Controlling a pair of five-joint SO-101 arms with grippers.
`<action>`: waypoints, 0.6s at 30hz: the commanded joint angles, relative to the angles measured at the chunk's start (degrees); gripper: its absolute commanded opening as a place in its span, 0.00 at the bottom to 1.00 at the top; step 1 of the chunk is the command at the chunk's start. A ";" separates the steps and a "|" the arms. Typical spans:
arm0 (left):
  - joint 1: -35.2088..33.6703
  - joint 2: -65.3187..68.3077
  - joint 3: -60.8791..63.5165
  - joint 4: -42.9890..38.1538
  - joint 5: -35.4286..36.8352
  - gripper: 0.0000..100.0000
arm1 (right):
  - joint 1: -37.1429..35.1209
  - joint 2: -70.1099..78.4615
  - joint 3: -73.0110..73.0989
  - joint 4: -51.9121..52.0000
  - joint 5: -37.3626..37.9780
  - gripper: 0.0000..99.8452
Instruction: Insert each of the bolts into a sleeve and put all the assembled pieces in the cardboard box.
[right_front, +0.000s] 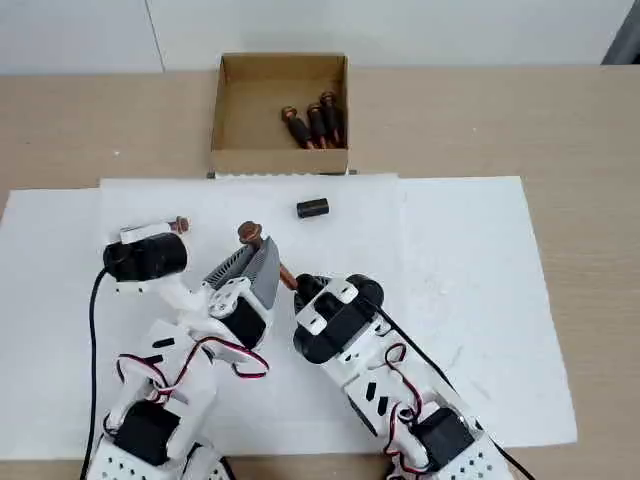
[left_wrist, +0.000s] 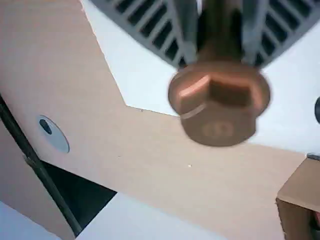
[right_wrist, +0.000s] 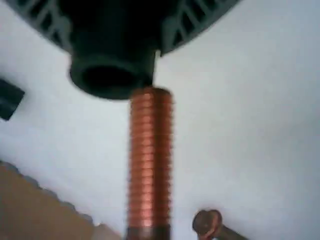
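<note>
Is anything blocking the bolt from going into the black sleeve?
Nothing visible is in the way. The bolt in the left gripper has its threaded tip right at the rim of the sleeve in the right gripper, just beside the open hole.

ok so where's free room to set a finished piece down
In the box, the left half is bare; three pieces crowd its right. The paper right of the loose sleeve and right gripper is open. Crowded at centre: the bolt in the left gripper meets the held sleeve.
</note>
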 joint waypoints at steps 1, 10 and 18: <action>0.44 -0.79 -0.40 -1.93 0.44 0.01 | -0.22 -0.66 -0.62 -1.36 0.53 0.00; 1.32 -0.88 -0.31 -4.66 0.44 0.01 | -0.22 -0.66 -0.26 -1.36 0.53 0.00; 2.90 -0.88 2.33 -4.75 0.44 0.01 | -0.22 -0.66 -0.62 -1.54 0.53 0.00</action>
